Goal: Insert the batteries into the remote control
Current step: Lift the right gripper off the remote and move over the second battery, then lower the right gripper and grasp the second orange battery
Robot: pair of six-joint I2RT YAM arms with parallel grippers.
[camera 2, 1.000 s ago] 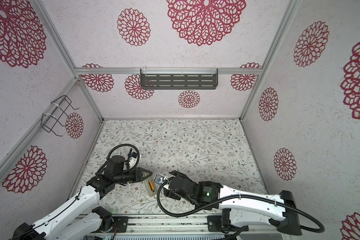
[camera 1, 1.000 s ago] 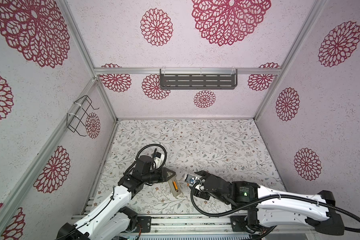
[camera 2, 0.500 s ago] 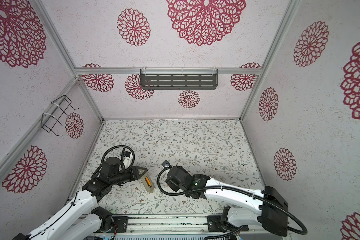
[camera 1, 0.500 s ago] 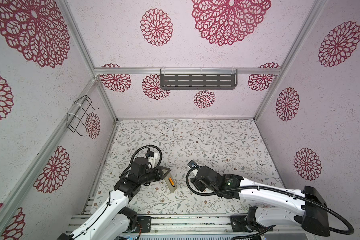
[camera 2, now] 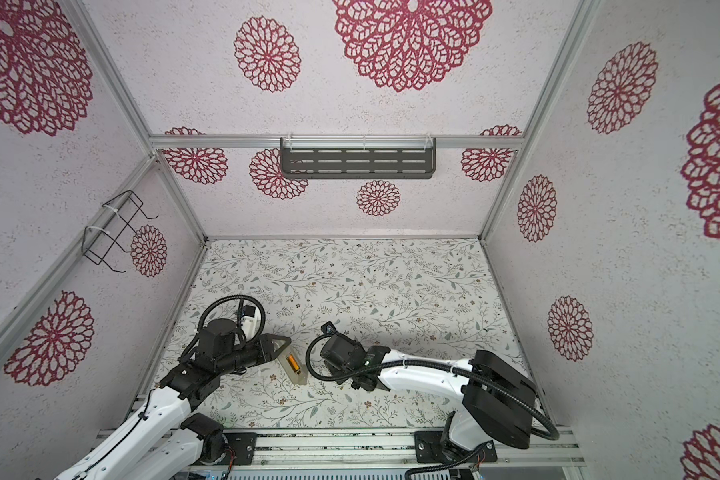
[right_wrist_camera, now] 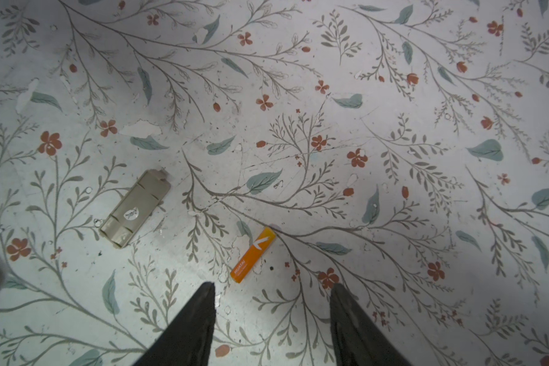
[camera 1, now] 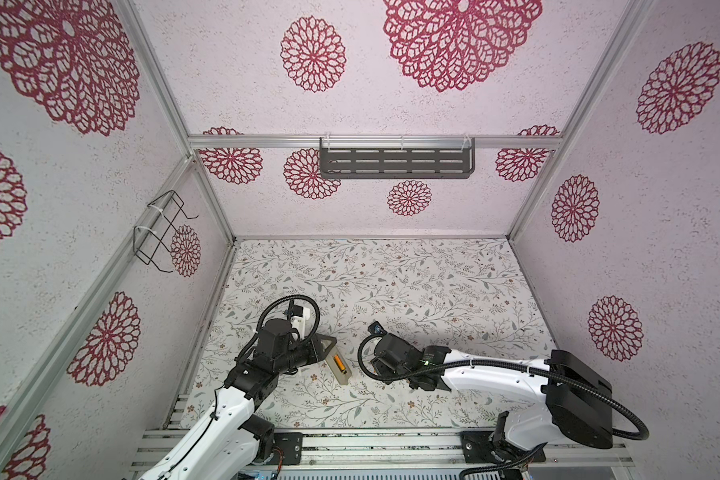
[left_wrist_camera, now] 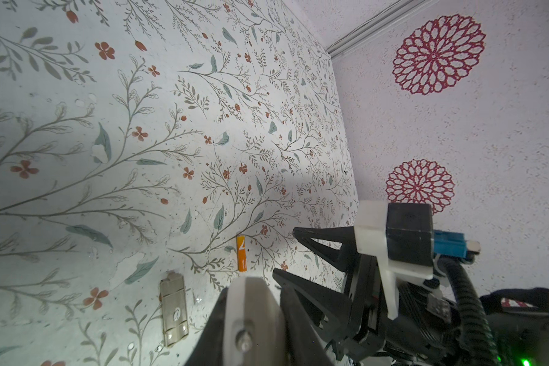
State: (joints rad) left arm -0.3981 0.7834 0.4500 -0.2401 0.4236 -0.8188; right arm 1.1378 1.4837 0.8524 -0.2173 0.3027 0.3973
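The remote control [camera 1: 338,368] is clamped for loading by the left gripper [camera 1: 325,353]; right gripper [right_wrist_camera: 271,286] jaws are spread for the battery [right_wrist_camera: 252,255].

1. The remote control [camera 1: 344,376] sits between the two arms, near the front of the surface [camera 1: 412,282], one end in the left pincer [camera 1: 327,348]
2. One battery [camera 1: 339,364] lies in it
3. The other battery [right_wrist_camera: 252,255] lies on the surface, apart from the cover piece [right_wrist_camera: 135,207], near the right pincer [right_wrist_camera: 272,285]

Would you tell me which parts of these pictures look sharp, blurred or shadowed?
Right wrist view: the loose battery is sharp, its print visible. Left wrist view: the remote control, close up, is blurred; broad shadow crosses the table. Both top views: evenly lit.
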